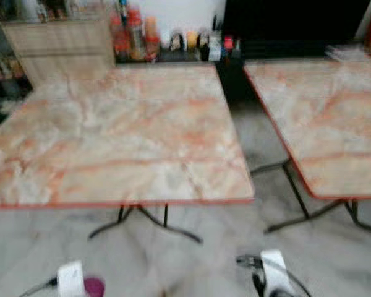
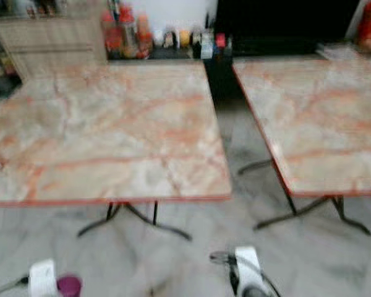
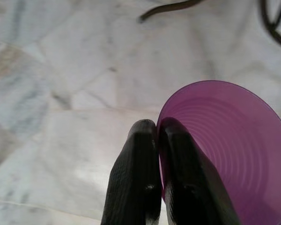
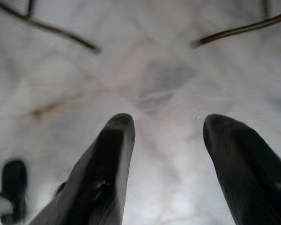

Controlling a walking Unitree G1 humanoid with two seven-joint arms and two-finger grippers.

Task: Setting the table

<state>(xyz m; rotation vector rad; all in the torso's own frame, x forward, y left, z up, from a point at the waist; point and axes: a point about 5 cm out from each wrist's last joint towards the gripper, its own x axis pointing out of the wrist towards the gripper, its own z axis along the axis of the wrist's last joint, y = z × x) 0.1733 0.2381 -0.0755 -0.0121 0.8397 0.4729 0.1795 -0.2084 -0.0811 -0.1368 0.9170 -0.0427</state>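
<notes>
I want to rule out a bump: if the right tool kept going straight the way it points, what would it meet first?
Probably the marble floor: the open right tool points down at bare tiles, with the table legs off to the sides.

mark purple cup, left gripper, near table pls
purple cup (image 3: 234, 154), left wrist view: ribbed inside wall.
left gripper (image 3: 157, 125), left wrist view: between the fingertips, pinched on the cup's rim.
near table (image 1: 111, 130), left eye view: bare middle of the marble-patterned top.

A pale wooden cabinet (image 1: 62, 46) stood at the far left. Bottles and jars (image 1: 173, 38) lined a dark low shelf along the far wall. The floor (image 1: 173, 260) was grey-veined marble tile.
</notes>
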